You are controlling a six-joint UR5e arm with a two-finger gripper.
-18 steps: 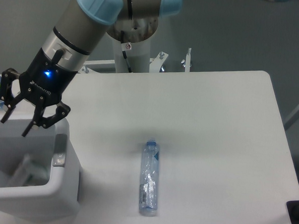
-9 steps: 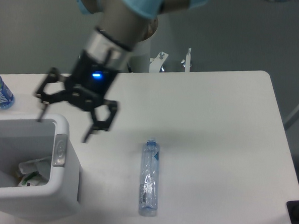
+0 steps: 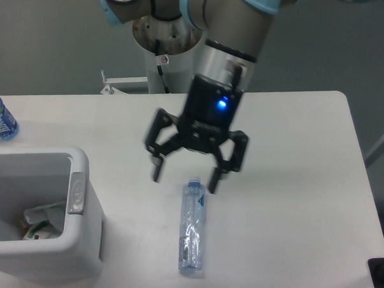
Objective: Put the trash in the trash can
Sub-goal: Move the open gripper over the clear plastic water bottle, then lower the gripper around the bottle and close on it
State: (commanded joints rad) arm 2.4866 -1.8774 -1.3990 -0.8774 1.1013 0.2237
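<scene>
The paper wrapper (image 3: 39, 221) lies inside the trash can (image 3: 79, 241). The gripper (image 3: 185, 177) hangs over the plastic bottle (image 3: 192, 225) with fingers spread and empty. I think it must next go down and grasp it.

Spread gripper (image 3: 184, 179), seemingly empty, above lying plastic bottle (image 3: 192, 226).

Clear crinkled plastic bottle (image 3: 191, 227), glossy, with glints along its creases. Smooth white plastic trash can (image 3: 79, 241) left of the bottle, soft sheen on its thick rim; crumpled white paper wrapper (image 3: 41, 219) inside. Matt white table (image 3: 293, 155) beneath. Black matt gripper (image 3: 185, 179) above the bottle's cap. Brushed grey metal arm (image 3: 232, 24).
</scene>
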